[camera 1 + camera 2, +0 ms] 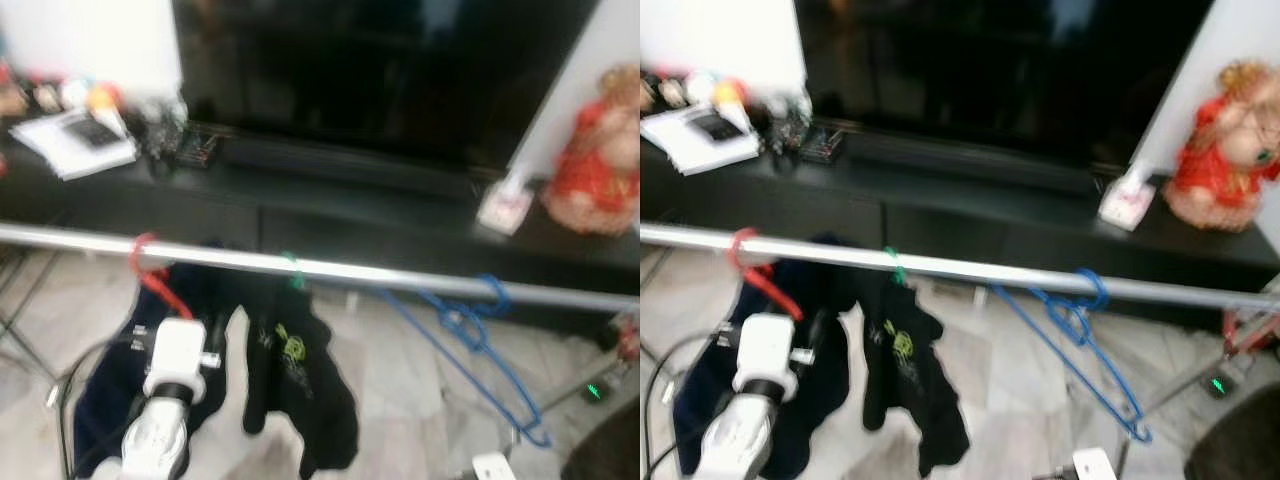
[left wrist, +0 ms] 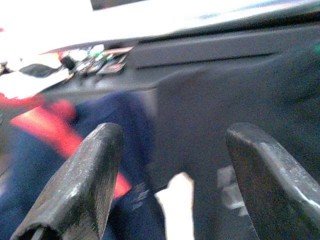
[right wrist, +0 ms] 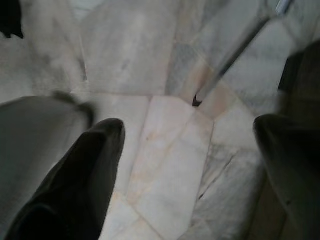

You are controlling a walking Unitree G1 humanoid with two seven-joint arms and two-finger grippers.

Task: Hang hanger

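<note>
Hooked on the silver rail [image 1: 330, 268], 3 hangers: red hanger [image 1: 150, 270] at the robot's left with a navy garment [image 1: 105, 385], green hanger [image 1: 292, 270] in the middle carrying a black shirt [image 1: 300, 385], blue hanger [image 1: 470, 345] to the right, bare, long axis slanting down toward the right (lower end blurred). Raised just below the red hook, left claw [image 2: 172, 175], fingers [image 2: 82, 180] apart, nothing between them. Low over the marble floor [image 3: 165, 150], right claw [image 3: 187, 165], likewise spread and empty. Behind, a dark surface [image 1: 300, 190], contents blurred.
</note>
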